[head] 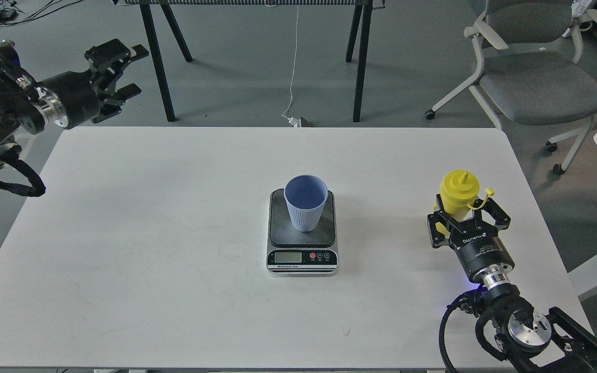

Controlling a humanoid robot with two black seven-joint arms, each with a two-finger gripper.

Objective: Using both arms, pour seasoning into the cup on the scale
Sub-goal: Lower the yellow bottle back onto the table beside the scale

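Seasoning (pixel 459 192), a yellow squeeze bottle with a pointed nozzle and a small tethered cap hanging off its right side, is held upright in the air above the right side of the white desk (pixel 174 248), set between the 2 fingers of the right pincer (pixel 468 220). The fingers sit on either side of the bottle's lower body, gripping it, and only the bottle's upper part shows above them. To the left, well apart from the bottle, the light blue ribbed cup (pixel 306 203) stands upright on the dark platform of the scale (pixel 302 233), toward the platform's far edge, its mouth open and its inside showing nothing but blue. The scale lies near the middle of the desk, its silver front with an LCD display and 3 round buttons facing the near edge. The right arm comes in from the near right corner, a small blue light glowing at its wrist. The left pincer (pixel 125 72) hangs off the far left corner of the desk, over the floor, its 2 fingers spread and holding nothing. Beyond the desk's far edge stand black table legs, a white cord (pixel 294 57) hanging to the floor, and a grey office chair (pixel 537 77) at the far right.
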